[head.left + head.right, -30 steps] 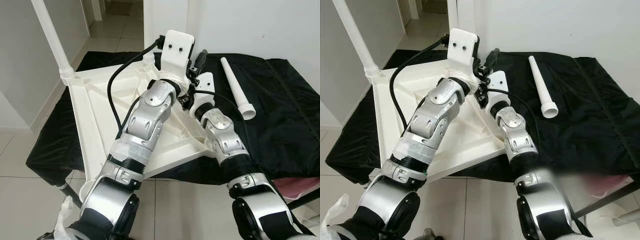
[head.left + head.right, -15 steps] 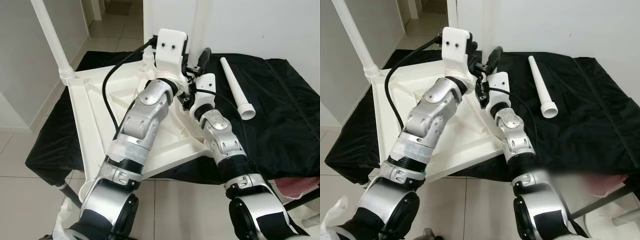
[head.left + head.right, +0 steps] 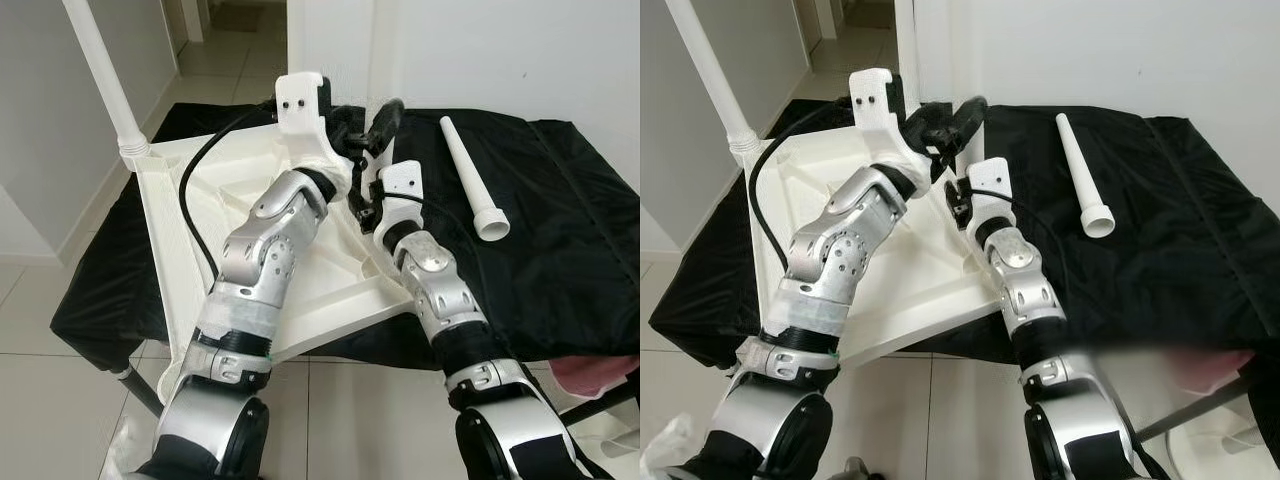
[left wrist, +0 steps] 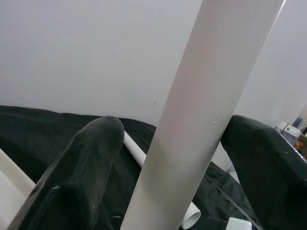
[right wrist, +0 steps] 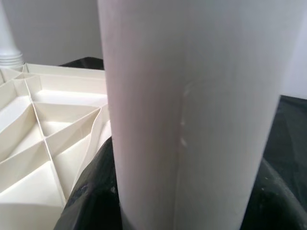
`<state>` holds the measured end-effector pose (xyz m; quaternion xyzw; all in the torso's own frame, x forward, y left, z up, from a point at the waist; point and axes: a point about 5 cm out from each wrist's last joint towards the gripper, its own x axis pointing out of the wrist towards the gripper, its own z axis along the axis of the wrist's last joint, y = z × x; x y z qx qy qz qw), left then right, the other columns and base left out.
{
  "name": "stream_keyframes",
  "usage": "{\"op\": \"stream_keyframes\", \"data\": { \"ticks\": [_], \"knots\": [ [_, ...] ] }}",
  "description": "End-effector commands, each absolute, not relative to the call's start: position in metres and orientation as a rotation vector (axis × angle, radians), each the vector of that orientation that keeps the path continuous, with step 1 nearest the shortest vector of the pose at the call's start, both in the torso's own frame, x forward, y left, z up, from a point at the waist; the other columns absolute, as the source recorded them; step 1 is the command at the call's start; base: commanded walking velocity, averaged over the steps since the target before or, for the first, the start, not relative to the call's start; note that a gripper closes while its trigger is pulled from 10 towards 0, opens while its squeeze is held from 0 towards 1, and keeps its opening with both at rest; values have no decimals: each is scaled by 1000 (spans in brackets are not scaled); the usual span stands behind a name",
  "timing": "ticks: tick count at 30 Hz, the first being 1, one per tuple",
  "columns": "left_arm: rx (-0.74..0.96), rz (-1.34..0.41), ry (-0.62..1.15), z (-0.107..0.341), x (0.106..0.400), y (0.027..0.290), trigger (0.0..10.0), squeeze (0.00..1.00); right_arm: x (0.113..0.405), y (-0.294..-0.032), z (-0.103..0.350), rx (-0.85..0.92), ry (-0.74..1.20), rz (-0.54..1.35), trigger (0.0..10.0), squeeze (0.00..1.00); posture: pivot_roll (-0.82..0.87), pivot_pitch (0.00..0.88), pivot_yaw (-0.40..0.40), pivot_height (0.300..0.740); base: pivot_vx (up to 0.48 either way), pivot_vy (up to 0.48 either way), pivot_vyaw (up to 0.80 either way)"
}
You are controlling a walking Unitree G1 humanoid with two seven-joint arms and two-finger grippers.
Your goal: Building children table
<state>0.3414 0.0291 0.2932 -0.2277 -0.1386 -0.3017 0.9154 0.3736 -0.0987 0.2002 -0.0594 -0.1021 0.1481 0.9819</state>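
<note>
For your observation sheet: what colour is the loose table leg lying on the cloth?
White; the loose table leg shows best in the left eye view.

Both silver arms reach forward, wrists close together. The left gripper has its black fingers spread wide apart; the right gripper has its fingers parted too.

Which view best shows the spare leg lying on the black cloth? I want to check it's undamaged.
The left eye view: the loose leg lies whole, tip to flared end. The right eye view matches. The left wrist view catches a sliver.
</note>
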Motion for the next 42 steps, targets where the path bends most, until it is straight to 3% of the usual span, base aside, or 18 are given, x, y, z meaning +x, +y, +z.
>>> {"op": "stream_keyframes", "data": {
  "ticks": [1, 7, 19, 26, 42],
  "knots": [
    [-564, -418, -298, 280, 348, 70, 10000, 0, 374, -129, 199, -48, -211, 156, 10000, 0, 5, 13, -29, 740, 0, 0, 0],
    [-564, -417, -302, 279, 347, 75, 10000, 0, 374, -132, 197, -44, -204, 145, 10000, 0, 7, 12, -31, 740, 0, 0, 0],
    [-513, -536, -333, 287, 335, 59, 10000, 0, 373, -129, 202, -36, -216, 153, 10000, 0, 6, 0, -33, 740, 0, 0, 0],
    [-302, -544, -280, 254, 327, 62, 10000, 0, 362, -146, 205, 35, -287, 88, 10000, 0, 6, 0, -32, 740, 0, 0, 0],
    [-157, -435, -241, 217, 319, 78, 10000, 0, 340, -149, 193, 59, -296, 92, 10000, 0, -9, 0, -27, 740, 0, 0, 0]
  ]
}}
